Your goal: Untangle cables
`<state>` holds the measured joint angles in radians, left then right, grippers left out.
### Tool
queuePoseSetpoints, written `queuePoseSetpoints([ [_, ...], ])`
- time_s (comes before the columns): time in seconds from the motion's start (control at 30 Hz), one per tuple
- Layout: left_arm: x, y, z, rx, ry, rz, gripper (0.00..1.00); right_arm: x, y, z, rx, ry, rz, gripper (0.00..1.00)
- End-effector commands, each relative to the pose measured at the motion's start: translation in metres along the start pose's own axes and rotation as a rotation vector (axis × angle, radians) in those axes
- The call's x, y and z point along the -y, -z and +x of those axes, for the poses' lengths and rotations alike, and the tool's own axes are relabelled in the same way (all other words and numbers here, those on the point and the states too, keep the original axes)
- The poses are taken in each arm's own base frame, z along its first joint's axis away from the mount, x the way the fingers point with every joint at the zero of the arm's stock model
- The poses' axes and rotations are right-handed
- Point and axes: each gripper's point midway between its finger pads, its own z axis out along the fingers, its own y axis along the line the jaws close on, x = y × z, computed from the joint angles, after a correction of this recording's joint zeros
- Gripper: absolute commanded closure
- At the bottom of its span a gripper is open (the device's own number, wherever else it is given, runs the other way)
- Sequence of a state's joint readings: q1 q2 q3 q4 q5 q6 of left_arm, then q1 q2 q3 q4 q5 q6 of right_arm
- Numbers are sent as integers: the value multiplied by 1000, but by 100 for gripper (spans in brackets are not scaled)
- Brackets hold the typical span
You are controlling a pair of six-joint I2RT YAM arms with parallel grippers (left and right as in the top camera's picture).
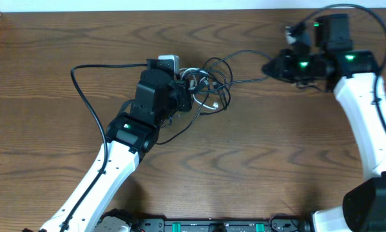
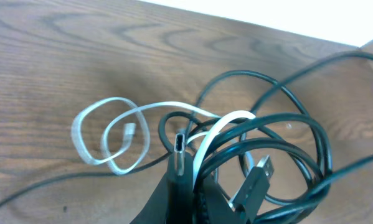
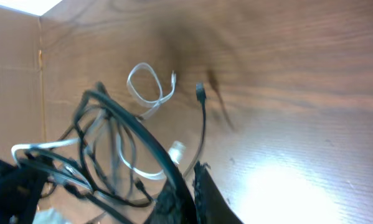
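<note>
The cables (image 1: 209, 80) are bunched in the air above the middle of the desk (image 1: 257, 161). One black cord (image 1: 250, 80) is stretched sideways to the right pincer (image 1: 270, 67), which is pinched shut on it. The left pincer (image 1: 190, 89) is pressed onto a plug (image 2: 180, 148) pointing away, seen only from its wrist.

- I see the left arm (image 1: 109, 169) coming in from the near-left edge, its white link angled up toward table centre, with a green light lit on the black joint.
- The left wrist is black and bulky, and the left gripper (image 1: 187, 87) points right and away.
- In the left wrist view, the jaws are closed tight, pinching the cables (image 2: 236, 134).
- The right arm (image 1: 368, 122) climbs the right side, then bends left at the far edge, with green lights on.
- The right gripper (image 1: 270, 67) points left, its jaws drawn together on a black strand.
</note>
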<state>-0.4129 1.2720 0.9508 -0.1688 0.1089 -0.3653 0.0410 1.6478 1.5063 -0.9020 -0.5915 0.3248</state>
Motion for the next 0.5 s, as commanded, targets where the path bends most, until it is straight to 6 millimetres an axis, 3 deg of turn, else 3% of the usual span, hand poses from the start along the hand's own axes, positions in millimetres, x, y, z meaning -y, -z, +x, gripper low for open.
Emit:
queuePoseSetpoints([
  [0.0,-55,9,-31,126,17,-247,92,64,43,-27,130,-41,199,99],
  [0.17,-67,14,-49,190,39,-274,92,110,73,-27,151,-126,267,99],
  [0.33,-79,18,-58,221,58,-294,92,142,96,-23,171,-219,316,99],
  [0.47,-67,13,-52,185,55,-220,92,121,91,-23,149,-130,186,99],
])
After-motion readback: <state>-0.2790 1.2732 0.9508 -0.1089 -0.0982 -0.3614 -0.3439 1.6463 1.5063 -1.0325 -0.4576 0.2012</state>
